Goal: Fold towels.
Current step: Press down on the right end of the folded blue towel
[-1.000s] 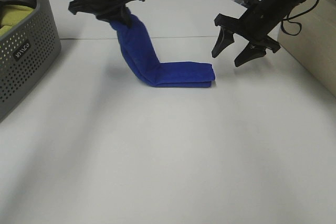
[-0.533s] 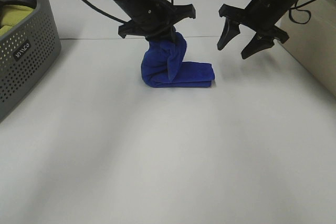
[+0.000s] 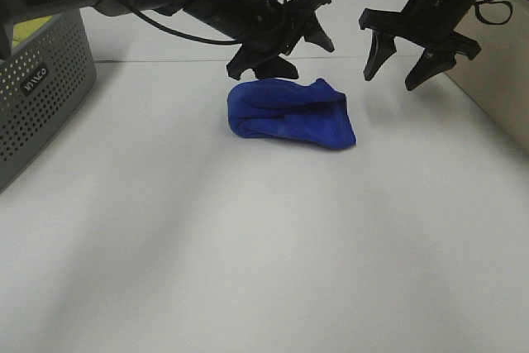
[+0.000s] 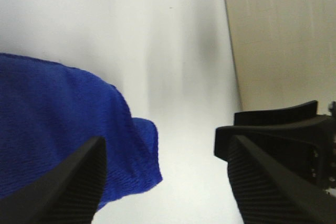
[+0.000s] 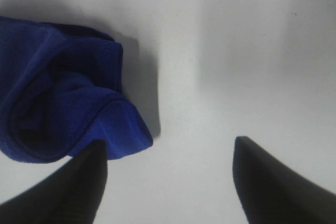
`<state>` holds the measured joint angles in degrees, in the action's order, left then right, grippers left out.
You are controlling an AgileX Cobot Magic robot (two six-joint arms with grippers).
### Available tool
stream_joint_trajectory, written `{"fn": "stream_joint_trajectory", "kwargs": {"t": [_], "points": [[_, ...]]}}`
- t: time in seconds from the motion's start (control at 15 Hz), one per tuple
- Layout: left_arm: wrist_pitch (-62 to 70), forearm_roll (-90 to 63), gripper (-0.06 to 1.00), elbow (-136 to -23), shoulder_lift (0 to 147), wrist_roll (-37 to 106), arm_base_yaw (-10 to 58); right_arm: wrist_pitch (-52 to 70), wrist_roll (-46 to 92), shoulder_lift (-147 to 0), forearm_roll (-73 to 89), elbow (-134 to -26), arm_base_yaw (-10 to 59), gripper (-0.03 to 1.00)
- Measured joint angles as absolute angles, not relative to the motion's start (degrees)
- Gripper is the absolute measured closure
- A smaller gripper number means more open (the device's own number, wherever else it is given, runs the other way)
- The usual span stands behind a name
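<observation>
The royal-blue towel (image 3: 289,113) lies on the white table as a loosely folded, bunched bundle. My left gripper (image 3: 289,49) hovers just above its back edge, open and empty, reaching across from the left. In the left wrist view the towel (image 4: 52,124) lies beside one finger and the jaws stand wide apart. My right gripper (image 3: 402,65) hangs open and empty in the air to the right of the towel. The right wrist view shows the towel's end (image 5: 63,98) below and off to one side of the open gripper (image 5: 168,182). No white tag shows.
A grey perforated basket (image 3: 41,97) with a yellow-green cloth (image 3: 25,26) stands at the left edge. A beige board (image 3: 496,72) stands at the right edge, also in the left wrist view (image 4: 283,35). White table (image 3: 264,254) spreads in front.
My left gripper carried the towel's raised end to the right over the flat part and let go; it is now open. The towel now lies bunched. My right gripper shifted slightly right.
</observation>
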<state>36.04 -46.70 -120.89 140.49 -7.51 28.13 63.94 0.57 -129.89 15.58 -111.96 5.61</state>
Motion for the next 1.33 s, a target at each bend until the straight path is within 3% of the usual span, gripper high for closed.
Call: {"fn": "stream_joint_trajectory", "kwargs": {"t": [0.27,0.67,1.33], "points": [[36.04,-49.05,0.3,-120.89,137.91,0.34,24.35,64.34,5.96,-129.2,26.7,-111.96,5.61,0.32],[36.1,-48.87,0.3,-120.95,131.21,5.44,17.13,66.29,24.41,-134.53,64.86,-111.96,6.7,0.32],[40.91,-46.93,0.3,-120.95,131.21,7.05,17.13,66.81,27.1,-148.11,68.12,-111.96,6.93,0.32]]}}
